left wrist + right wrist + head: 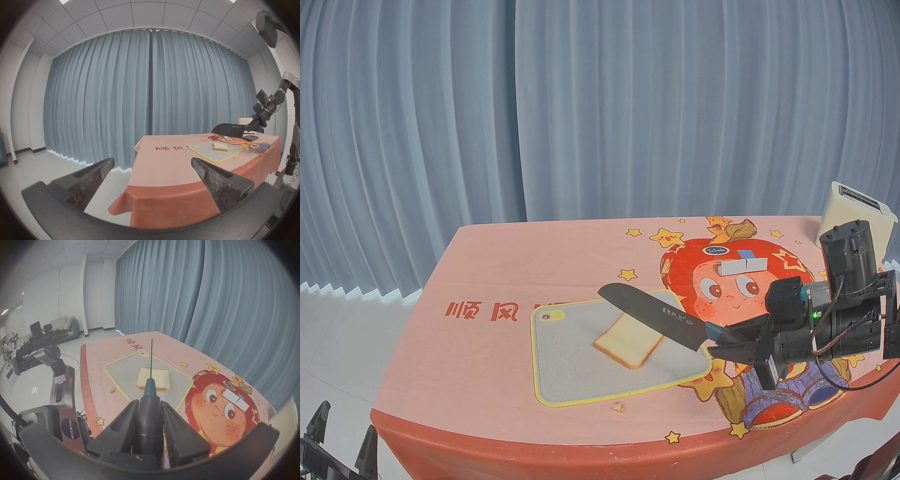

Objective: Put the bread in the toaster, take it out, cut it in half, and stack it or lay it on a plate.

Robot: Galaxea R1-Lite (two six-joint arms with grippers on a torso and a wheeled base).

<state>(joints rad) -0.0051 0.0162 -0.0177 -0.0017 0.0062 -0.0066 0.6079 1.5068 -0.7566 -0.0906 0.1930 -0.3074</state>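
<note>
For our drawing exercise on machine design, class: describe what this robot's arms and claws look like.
The right arm is black with a silvery grey band, a stubby cylinder on top, a small green light and thin dark cables looping beneath. The right claw has two thick matte-black wedge fingers on a curved black bar. The left claw matches: black tapering fingers with small screws.

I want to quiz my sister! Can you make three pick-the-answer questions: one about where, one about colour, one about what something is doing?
1. Where is the bread? A on the floor; B on the cutting board; C in a bowl.
2. What colour is the board's rim? A yellow; B green; C black.
3. The right gripper is: A open; B shut on the knife; C holding a spoon.
Answers: B, the slice lies on it; A, a yellow edge rings it; B, it clamps the handle.
</note>
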